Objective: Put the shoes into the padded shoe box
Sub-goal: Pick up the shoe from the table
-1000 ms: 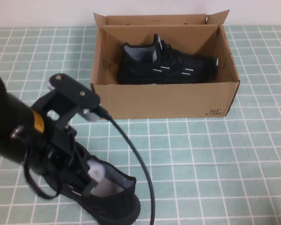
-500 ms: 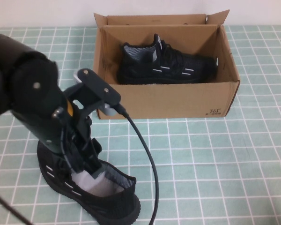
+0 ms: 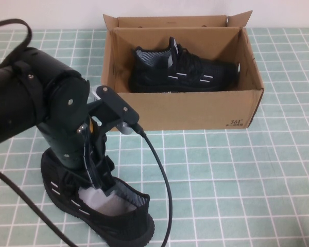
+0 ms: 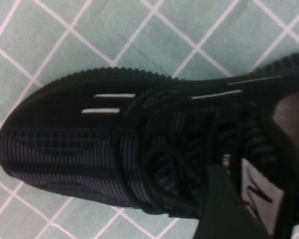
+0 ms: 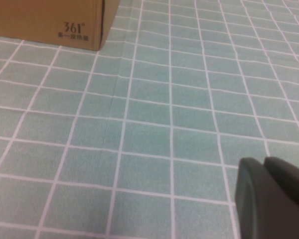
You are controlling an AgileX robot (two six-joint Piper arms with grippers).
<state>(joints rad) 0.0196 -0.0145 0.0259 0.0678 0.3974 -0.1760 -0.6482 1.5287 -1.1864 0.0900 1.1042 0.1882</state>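
One black knit sneaker (image 3: 183, 72) lies inside the brown padded shoe box (image 3: 180, 110) at the back. The other sneaker (image 3: 121, 216) lies on the table at the front left, its white stuffing showing. My left gripper (image 3: 104, 184) reaches down into this shoe's mouth. In the left wrist view the shoe (image 4: 89, 149) fills the picture, and my left gripper (image 4: 266, 199) stands open with one dark finger (image 4: 224, 209) over the laces and the tongue between the fingers. My right gripper (image 5: 269, 199) hovers shut and empty over the bare cloth; it does not show in the high view.
A green checked cloth (image 3: 237, 180) covers the table. The box's corner with the "361" print (image 5: 72, 27) lies beyond the right gripper. The left arm's black cable (image 3: 159, 175) trails over the cloth beside the front shoe.
My left arm has moved down and to the right over the front shoe, its gripper now at the shoe's mouth. Neither shoe has moved.
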